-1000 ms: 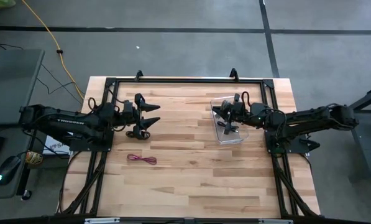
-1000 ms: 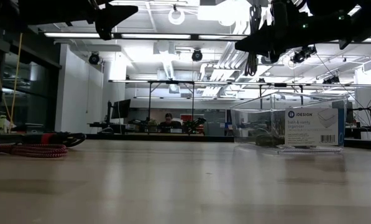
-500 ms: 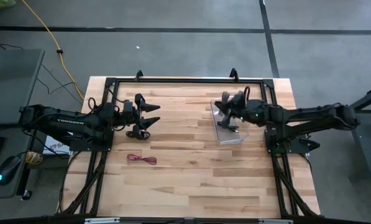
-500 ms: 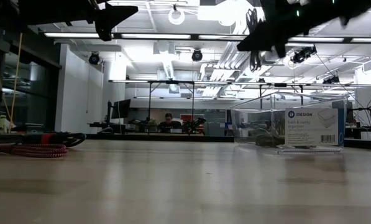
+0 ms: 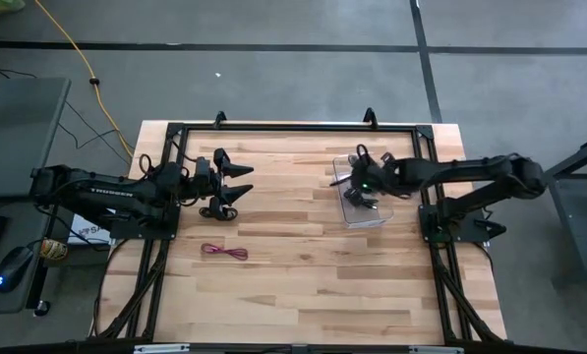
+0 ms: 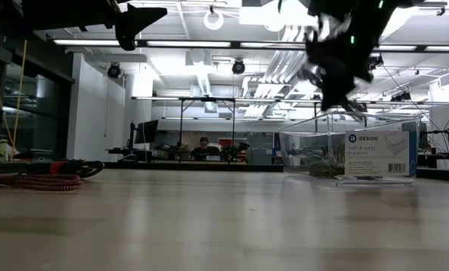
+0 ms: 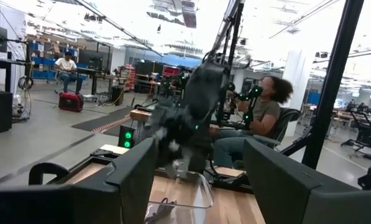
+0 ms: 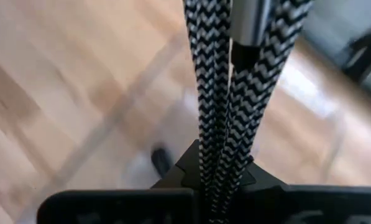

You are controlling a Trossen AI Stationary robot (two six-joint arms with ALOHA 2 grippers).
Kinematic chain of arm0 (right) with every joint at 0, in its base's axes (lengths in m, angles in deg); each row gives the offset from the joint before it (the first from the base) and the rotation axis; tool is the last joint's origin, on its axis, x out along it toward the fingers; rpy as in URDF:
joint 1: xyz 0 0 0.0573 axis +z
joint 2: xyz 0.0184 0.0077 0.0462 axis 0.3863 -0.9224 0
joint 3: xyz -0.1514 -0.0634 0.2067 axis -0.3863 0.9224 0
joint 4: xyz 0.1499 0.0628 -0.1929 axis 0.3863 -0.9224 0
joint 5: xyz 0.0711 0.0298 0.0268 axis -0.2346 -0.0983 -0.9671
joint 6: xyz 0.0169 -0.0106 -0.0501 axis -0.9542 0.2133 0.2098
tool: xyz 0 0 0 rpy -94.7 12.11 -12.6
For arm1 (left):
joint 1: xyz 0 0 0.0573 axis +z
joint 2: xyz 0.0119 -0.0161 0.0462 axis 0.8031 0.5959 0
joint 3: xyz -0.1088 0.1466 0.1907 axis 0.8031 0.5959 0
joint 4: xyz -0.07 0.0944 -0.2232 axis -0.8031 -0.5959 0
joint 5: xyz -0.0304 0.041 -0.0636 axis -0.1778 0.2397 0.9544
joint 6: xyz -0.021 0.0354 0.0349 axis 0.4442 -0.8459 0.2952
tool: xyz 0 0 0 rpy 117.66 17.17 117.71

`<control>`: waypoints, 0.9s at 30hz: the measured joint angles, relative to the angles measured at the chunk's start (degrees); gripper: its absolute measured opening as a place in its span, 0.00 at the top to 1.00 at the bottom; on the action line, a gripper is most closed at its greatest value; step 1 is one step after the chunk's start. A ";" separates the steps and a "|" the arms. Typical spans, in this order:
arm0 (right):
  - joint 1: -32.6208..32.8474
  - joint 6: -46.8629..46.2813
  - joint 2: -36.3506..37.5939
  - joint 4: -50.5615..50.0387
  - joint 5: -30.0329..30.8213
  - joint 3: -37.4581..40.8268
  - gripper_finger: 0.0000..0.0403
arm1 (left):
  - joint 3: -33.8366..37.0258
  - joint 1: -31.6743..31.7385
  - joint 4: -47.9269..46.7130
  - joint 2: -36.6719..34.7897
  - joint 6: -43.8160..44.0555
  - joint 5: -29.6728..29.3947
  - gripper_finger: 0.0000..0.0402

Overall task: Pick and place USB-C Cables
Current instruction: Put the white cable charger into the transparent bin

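Note:
My right gripper (image 5: pixel 358 185) hangs over the clear box (image 5: pixel 377 214) at the table's right and is shut on the grey braided cable bundle (image 8: pixel 222 93). A dark bundle (image 6: pixel 323 168) lies on the box floor. My left gripper (image 5: pixel 238 182) is open and waits above the table's left part. The black-and-red bundle (image 5: pixel 215 210) lies on the wood just near-side of it. The magenta-red bundle (image 5: pixel 224 253) lies flat nearer the front edge. In the low view both show at the far left (image 6: pixel 36 181). My right gripper pinches the grey bundle between its two fingers, several strands together (image 8: pixel 217 163). The strands run out past the fingertips, with a silver plug (image 8: pixel 247 25) at their far end. The bundle is lifted clear, above the box.
A black frame (image 5: pixel 273 128) runs along the table's far and side edges. A yellow cord (image 5: pixel 72 49) lies on the floor beyond. Bare wood stretches between the arms and toward the near edge. People sit in the room behind.
My right gripper has swung a little toward the table's right and tipped from nearly level to pointing down over the box, coming lower. The grey bundle has moved with it. My left arm has kept still.

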 joint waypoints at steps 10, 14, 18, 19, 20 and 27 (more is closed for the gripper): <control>-5.71 1.39 -2.15 1.77 -12.95 2.65 0.99 | 0.00 -0.02 0.04 0.00 0.02 0.00 0.44; -6.44 3.44 -2.13 5.81 -16.52 4.99 0.99 | 0.00 -0.04 0.06 0.00 0.02 0.00 0.44; -7.58 5.16 -2.13 11.34 -21.29 9.53 0.99 | 0.00 -0.04 0.04 0.00 0.02 0.00 0.44; -7.93 5.21 -2.13 12.52 -21.49 10.52 0.99 | 0.00 -0.04 0.05 0.00 0.02 0.00 0.44; -8.30 5.19 -2.13 13.29 -21.71 11.16 0.99 | 0.00 -0.02 0.04 0.00 0.02 0.00 0.44; -9.53 2.53 -2.13 14.73 -23.67 13.70 0.99 | 0.00 -0.02 0.06 0.00 0.02 0.00 0.44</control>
